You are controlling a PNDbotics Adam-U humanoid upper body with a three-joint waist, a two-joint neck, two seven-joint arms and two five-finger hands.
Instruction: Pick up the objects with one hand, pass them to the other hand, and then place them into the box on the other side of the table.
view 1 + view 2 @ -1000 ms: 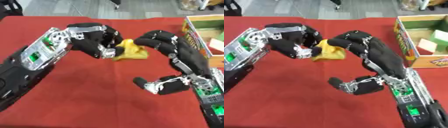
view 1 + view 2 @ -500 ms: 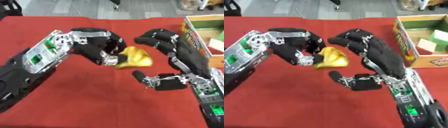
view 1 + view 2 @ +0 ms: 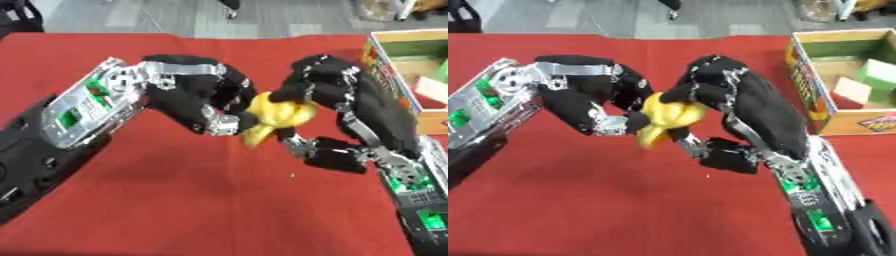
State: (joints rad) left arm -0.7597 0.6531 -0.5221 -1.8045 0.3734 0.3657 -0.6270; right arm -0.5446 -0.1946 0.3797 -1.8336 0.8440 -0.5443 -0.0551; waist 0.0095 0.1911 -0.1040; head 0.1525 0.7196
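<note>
Mid-table, above the red cloth (image 3: 175, 200): yellow rounded object (image 3: 273, 116) caught between both hands. Left hand (image 3: 197, 97) in from the left, fingers curled round the object's left side, thumb tucked under near the lower tip. Right hand (image 3: 728, 97) in from the right, fingers (image 3: 689, 92) curled over the top of the object, thumb (image 3: 710, 150) below it, tip against the yellow surface. Both hands touching the object at once; which one bears the weight, impossible to tell. Object lifted clear of the cloth, lower tip pointing down and left, top hidden under the black fingers of the right hand.

Over at the right edge of the table: open cardboard box (image 3: 802, 75), printed colours on its outer wall, well apart from the hands. Inside it, a green block (image 3: 877, 75) at the far right, a pale block (image 3: 850, 89) just beside it, something reddish (image 3: 843, 102) tucked below the pale one. Small light speck (image 3: 707, 175) on the cloth beneath the right hand. Grey floor (image 3: 710, 15) beyond the far edge of the table.
</note>
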